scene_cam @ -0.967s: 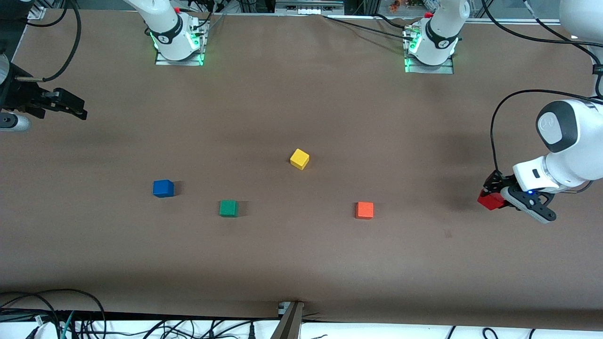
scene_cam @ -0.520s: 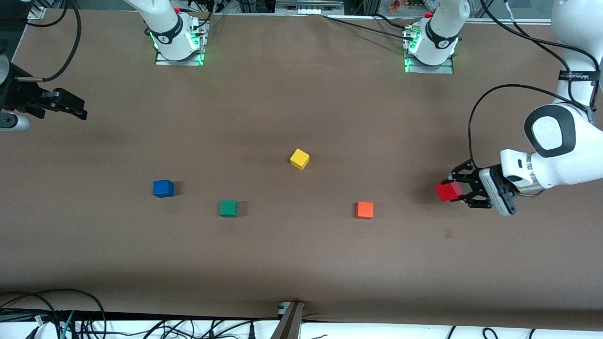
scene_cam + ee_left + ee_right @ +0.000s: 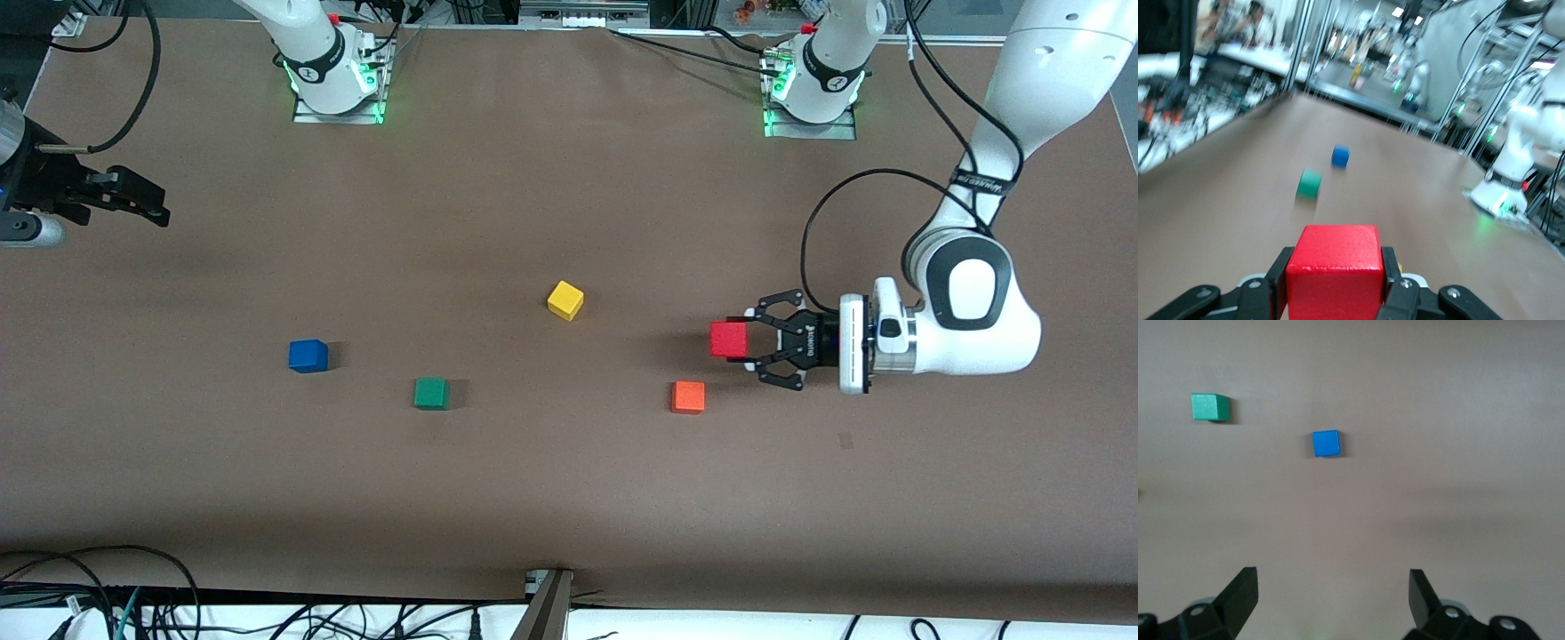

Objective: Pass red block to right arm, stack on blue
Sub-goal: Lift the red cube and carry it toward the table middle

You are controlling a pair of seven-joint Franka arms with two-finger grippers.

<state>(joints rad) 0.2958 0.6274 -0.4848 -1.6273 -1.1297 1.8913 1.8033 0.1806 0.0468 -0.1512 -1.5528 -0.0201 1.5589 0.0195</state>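
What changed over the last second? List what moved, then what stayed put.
The left pincer, shut on the red block, carried it from the left arm's end of the table toward the middle; it is now over the table beside the orange block. Nothing was let go. The right pincer waits open at its own end, unchanged. The blue block, green block, yellow block and orange block stayed put.

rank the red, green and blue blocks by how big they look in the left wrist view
1. red block, by far the largest; it sits in the shut left gripper right at the camera
2. green block
3. blue block, slightly smaller than green

The differences come from nearness, not true size.
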